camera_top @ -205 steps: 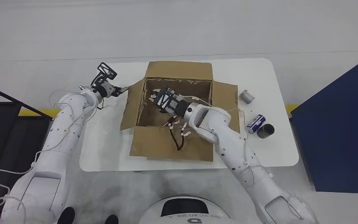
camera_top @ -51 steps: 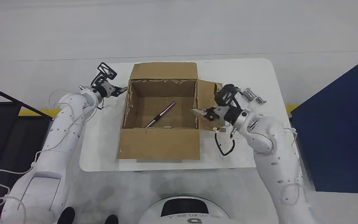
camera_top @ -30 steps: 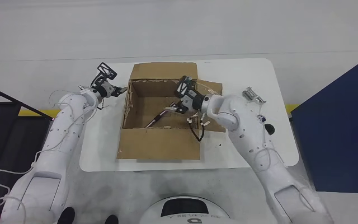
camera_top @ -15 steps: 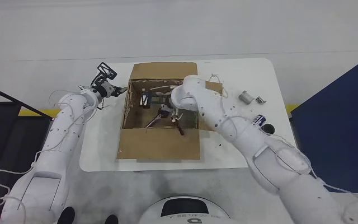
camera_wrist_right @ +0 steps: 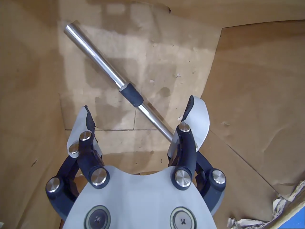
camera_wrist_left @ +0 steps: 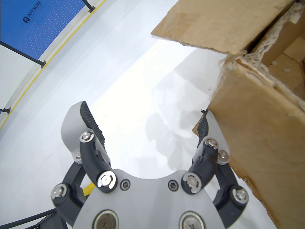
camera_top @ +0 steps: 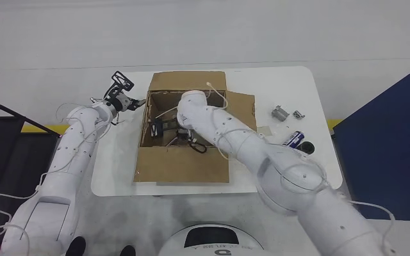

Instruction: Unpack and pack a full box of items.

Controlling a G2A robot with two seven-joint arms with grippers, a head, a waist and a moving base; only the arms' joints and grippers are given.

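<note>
Holds the right gripper point(camera_wrist_right: 139, 106) pointing steeply down, fingers spread wide, the arm folded across the front toward the left side. Holds the left gripper point(camera_wrist_left: 144, 113) well apart from it, fingers likewise spread, arm stretched forward with the elbow slightly bent.

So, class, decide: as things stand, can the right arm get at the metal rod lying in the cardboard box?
Probably yes: the right gripper is open inside the box, just above the rod on the floor, with nothing between them.
</note>
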